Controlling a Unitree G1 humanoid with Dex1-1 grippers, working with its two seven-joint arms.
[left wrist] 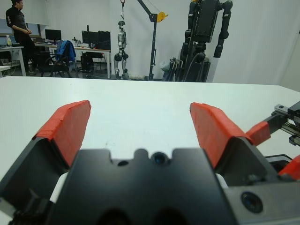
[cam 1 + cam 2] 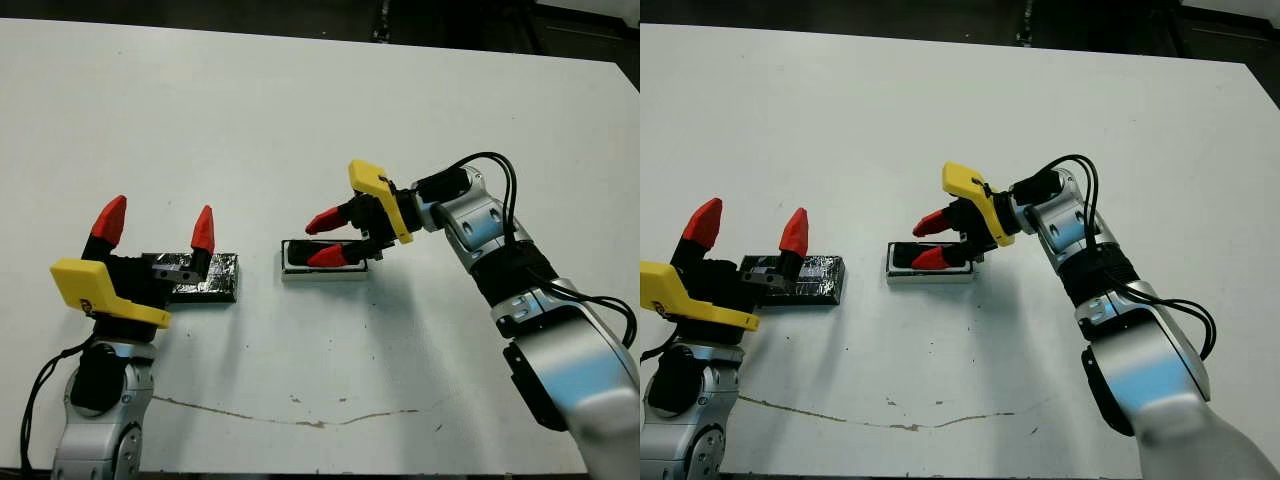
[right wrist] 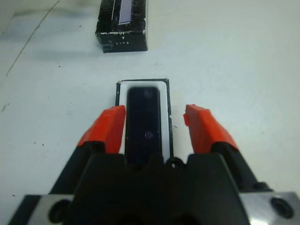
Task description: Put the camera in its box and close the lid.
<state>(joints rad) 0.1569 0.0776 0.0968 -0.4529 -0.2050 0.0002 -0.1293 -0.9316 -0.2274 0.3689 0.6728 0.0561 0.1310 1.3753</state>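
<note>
The risk I see is the right pincer [image 2: 333, 238] dragging the camera [image 3: 143, 126] back out, or nudging the box [image 2: 322, 274], should a red tip catch as it lifts. Its fingers stand spread, gripping nothing; the camera lies inside the box at centre frame, between them. The left pincer [image 2: 156, 228], also wide open and empty, hovers at lower left over the lid [image 2: 212, 277] on the table [image 2: 300, 110].

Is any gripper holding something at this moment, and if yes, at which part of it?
Nothing is held. The right gripper is open over the box, where the camera lies. The left gripper is open above the lid.
</note>
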